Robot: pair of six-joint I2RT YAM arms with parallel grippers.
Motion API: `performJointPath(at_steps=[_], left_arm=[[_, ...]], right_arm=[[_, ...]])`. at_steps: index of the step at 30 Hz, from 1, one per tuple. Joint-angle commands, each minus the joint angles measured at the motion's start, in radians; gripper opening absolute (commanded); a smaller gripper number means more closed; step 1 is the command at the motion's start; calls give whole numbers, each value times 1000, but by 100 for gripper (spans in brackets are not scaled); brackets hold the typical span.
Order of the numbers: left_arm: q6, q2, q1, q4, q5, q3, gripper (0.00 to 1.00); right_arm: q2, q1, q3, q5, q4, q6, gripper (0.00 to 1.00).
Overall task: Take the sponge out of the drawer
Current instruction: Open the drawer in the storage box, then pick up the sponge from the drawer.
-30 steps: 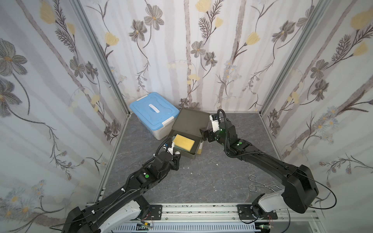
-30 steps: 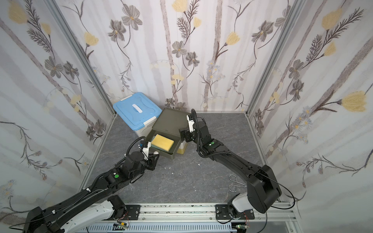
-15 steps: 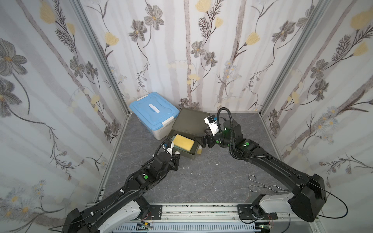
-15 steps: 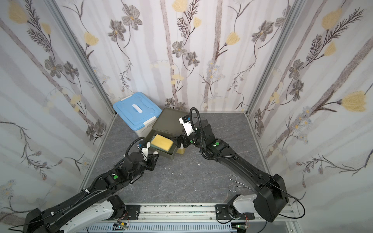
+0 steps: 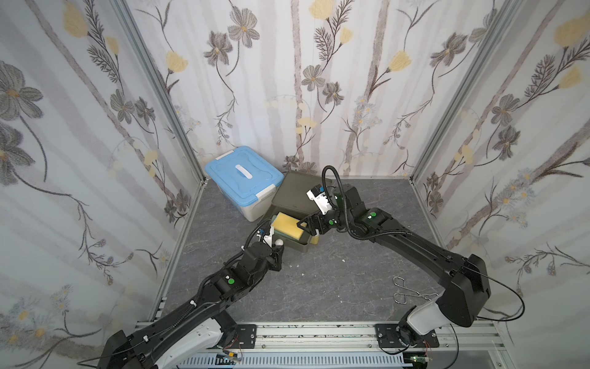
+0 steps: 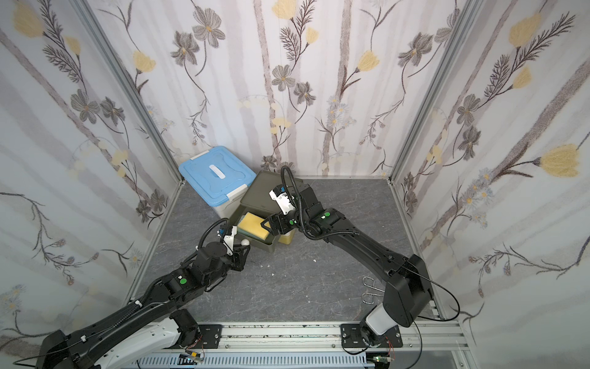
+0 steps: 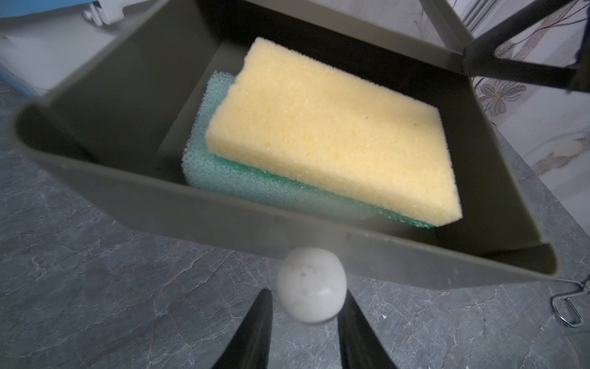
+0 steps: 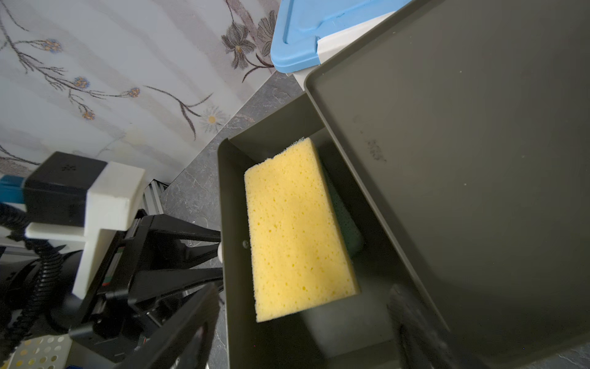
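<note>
On the grey worktop (image 5: 335, 281), at the far left, a blue-lidded box (image 5: 244, 174) stands just beside an olive cabinet (image 5: 293, 195). Its drawer (image 5: 297, 244) is out toward the near side, and the yellow-and-green sponge (image 5: 287, 223) lies inside. The right tool (image 8: 305, 289) is spread wide at the sponge's right end. The left tool (image 7: 307, 294) is pinched on the drawer's white knob (image 5: 279, 243).

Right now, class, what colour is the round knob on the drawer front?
White; the knob shows best in the left wrist view.
</note>
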Motion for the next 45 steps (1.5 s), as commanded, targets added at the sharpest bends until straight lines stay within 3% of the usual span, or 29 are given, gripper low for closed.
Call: performJointPath(at_steps=[1, 14, 23, 31, 45], left_arm=[[-5, -9, 2, 17, -32, -3, 36], [24, 1, 2, 41, -18, 0, 36], [30, 15, 2, 60, -21, -3, 37], [29, 30, 2, 79, -19, -6, 37], [27, 43, 2, 92, -19, -6, 37]], right_arm=[[39, 6, 34, 43, -69, -20, 84], [159, 45, 154, 263, -139, -51, 80], [191, 45, 178, 267, -170, -84, 74], [204, 45, 186, 267, -169, -96, 41], [158, 45, 171, 266, -101, -166, 7]])
